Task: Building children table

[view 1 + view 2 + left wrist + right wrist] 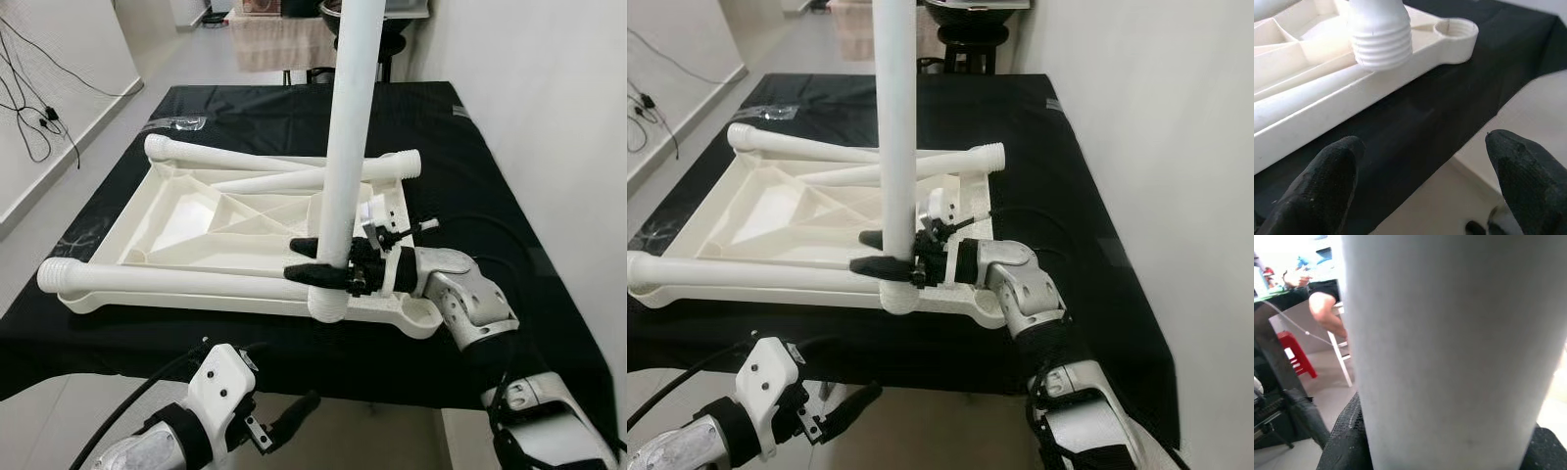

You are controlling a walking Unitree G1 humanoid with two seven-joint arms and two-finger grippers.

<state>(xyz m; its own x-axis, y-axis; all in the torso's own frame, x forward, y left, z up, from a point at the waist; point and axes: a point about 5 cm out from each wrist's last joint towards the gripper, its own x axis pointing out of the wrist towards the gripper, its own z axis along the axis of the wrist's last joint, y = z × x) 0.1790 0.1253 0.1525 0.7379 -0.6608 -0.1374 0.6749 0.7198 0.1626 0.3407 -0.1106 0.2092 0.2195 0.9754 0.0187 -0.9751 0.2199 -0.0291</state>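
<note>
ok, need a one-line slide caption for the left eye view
Right gripper holds a white table leg upright over the near edge of the upturned tabletop; left gripper hangs open below the table edge.

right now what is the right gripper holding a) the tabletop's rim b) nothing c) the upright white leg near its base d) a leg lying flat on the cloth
c: the right gripper is shut on the upright white leg near its lower end.

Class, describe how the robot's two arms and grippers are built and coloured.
Both arms are jointed silver metal with black cables along them. The right gripper and left gripper each have two long black fingers on a white mount with small screws and fittings.
</note>
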